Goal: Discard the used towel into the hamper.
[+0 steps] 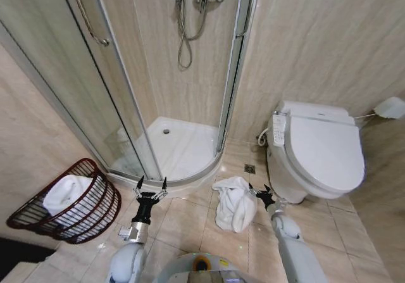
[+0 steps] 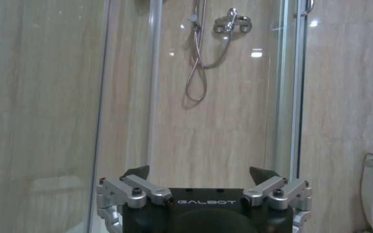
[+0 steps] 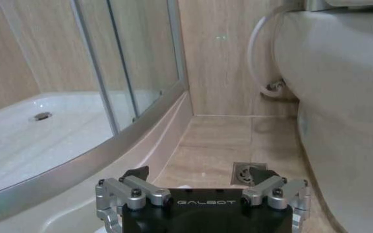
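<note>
Towel (image 1: pixel 233 203) lies crumpled on the floor, touching the open right claw (image 1: pixel 262 194) on its inner side. Open left claw (image 1: pixel 150 187) hovers between towel and hamper (image 1: pixel 82 201), which holds another white towel.

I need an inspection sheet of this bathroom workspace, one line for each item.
Surface: beige floor tiles, floor drain.
Job's things: white towel crumpled on the floor; hamper tilted by the left wall, white cloth inside.
Clutter: nothing seen.
Tools: left tool open, empty, near the shower; right tool open, beside the towel.
Cables: white hose at the toilet.
Surroundings: shower, toilet, closed lid.
</note>
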Controlling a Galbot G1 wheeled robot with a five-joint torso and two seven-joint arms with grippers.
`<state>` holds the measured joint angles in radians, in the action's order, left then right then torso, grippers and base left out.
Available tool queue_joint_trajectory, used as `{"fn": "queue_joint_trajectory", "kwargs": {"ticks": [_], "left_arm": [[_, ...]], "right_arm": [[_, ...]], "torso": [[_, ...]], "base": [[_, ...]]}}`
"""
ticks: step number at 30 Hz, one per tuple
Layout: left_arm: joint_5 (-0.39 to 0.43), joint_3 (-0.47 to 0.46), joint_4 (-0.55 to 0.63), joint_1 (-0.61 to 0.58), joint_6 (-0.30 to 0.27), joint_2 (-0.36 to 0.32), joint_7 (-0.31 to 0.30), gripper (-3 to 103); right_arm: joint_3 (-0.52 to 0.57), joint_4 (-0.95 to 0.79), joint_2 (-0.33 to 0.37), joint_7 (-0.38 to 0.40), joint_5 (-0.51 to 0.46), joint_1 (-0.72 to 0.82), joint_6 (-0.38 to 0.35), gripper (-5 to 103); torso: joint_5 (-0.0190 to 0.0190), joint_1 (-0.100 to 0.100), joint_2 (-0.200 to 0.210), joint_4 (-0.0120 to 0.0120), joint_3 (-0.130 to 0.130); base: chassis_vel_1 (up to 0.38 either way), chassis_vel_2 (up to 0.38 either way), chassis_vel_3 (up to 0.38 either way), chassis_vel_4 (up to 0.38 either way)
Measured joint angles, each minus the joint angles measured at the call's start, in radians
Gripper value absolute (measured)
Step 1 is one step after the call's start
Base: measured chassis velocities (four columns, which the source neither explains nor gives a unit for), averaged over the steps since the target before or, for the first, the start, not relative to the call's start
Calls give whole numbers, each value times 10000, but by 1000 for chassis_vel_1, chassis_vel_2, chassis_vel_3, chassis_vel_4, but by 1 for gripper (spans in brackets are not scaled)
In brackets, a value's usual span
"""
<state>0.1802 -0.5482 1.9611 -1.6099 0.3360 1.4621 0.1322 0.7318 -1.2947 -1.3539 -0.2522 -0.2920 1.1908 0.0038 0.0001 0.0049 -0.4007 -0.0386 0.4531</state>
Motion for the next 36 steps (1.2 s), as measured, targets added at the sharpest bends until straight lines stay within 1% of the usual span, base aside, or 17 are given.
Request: {"fn": "queue_joint_trajectory", "kwargs": {"ticks": [4, 12, 24, 31, 32, 36], "left_arm": [[-30, 28, -109, 14, 51, 57, 44, 100], [-48, 62, -253, 20, 125, 110, 70, 100], [-67, 59, -383, 89, 185, 96, 128, 100], [-68, 69, -413, 113, 246, 109, 163, 100], [-68, 80, -469, 166, 380, 120, 146, 100], [-85, 89, -553, 259, 588, 194, 87, 100]], "right_arm": [[-17, -101, -117, 102, 111, 145, 105, 100], [-51, -206, -297, 74, 258, 331, 130, 100], [-84, 198, -375, 89, 236, -55, -61, 100], [-115, 159, -486, 98, 253, 48, -8, 100], [-116, 152, -530, 169, 333, 63, 106, 100], [-124, 143, -592, 295, 469, 129, 292, 100]], "torso": [[0, -5, 15, 0, -5], [-1, -41, 158, 0, -105], [-1, -45, 173, -1, -116], [0, -46, 172, 0, -114], [-1, -46, 170, -1, -114], [-1, -47, 167, 0, -112]], "base": [[0, 0, 0, 0], [0, 0, 0, 0], [0, 0, 0, 0], [0, 0, 0, 0], [0, 0, 0, 0], [0, 0, 0, 0]]}}
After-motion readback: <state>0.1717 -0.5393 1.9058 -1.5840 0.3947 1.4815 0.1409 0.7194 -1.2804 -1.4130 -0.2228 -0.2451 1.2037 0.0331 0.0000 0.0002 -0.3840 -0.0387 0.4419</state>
